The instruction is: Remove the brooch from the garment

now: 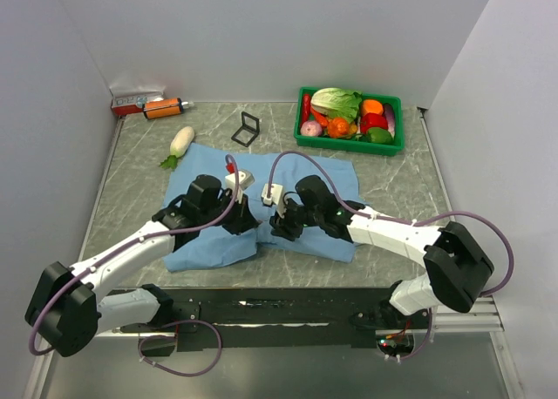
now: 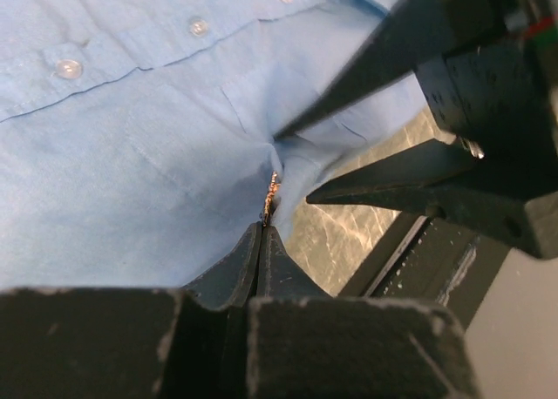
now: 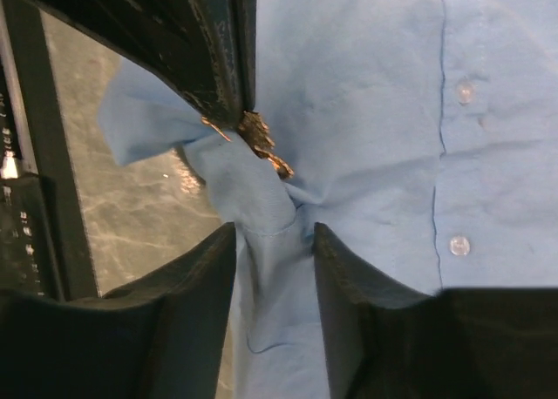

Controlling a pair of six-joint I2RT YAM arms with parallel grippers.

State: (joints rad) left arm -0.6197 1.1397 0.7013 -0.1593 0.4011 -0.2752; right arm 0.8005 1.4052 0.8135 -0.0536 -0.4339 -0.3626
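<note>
Overhead view: the garment [image 1: 209,249] lies spread on the grey surface [image 1: 397,194], and both arms meet above its near half. My left tool [image 1: 247,219] and my right tool [image 1: 284,226] stand just beside each other, tips facing. The brooch is too small to make out from here. Along the far side of the surface are a green basket [image 1: 349,148] of vegetables, a black stand [image 1: 247,129], a white radish [image 1: 180,140], an orange bottle [image 1: 164,108] and a box [image 1: 135,100]. Left wrist view: the left tool [image 2: 263,229] is clenched, its fingers pressed flat together. The coppery brooch [image 2: 272,194] runs from the seam between their tips up into a gathered point of the cloth, so its near end is pinched there. The right tool [image 2: 296,165] enters from the right, one finger above and one below that gather. Three white buttons [image 2: 68,68] sit along the placket at upper left. Right wrist view: the right tool [image 3: 275,233] is closing on the garment [image 3: 366,155], with a raised ridge of cloth filling the gap between its two fingers. The left tool [image 3: 237,118] comes in from the upper left. The brooch [image 3: 261,146] sits at its tips, touching them, just beyond the ridge and on the cloth. Two buttons [image 3: 459,245] lie well to the right.
</note>
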